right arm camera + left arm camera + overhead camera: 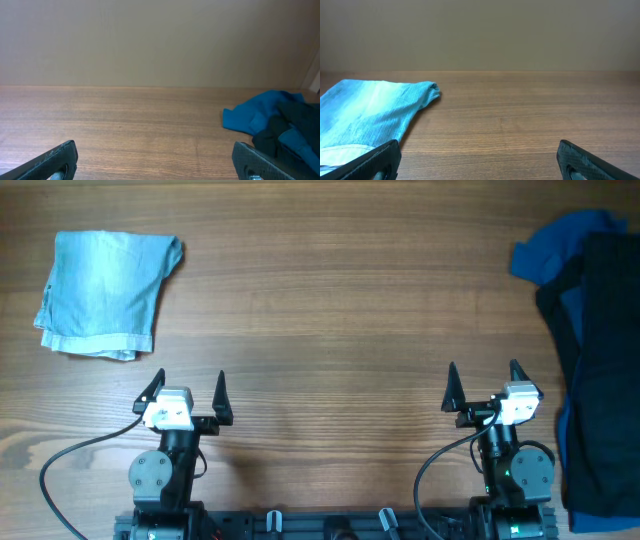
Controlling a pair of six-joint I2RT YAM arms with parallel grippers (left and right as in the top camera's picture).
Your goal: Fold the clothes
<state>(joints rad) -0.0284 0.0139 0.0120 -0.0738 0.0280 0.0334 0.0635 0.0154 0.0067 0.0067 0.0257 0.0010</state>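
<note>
my right gripper [483, 372] stands wide open and empty. the unfolded black-and-blue pile [600, 370] lies close on its right, long axis running near-to-far along the worktop [330, 330] edge. the left gripper [190, 377], also open, sits well apart from it, nearer the denim [105, 290].

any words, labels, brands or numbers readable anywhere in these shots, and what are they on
No readable text in any view.
pale blue denim piece: no tag or print showing.
blue and black garment pile: no label showing.
table: wood grain, no writing.
</note>
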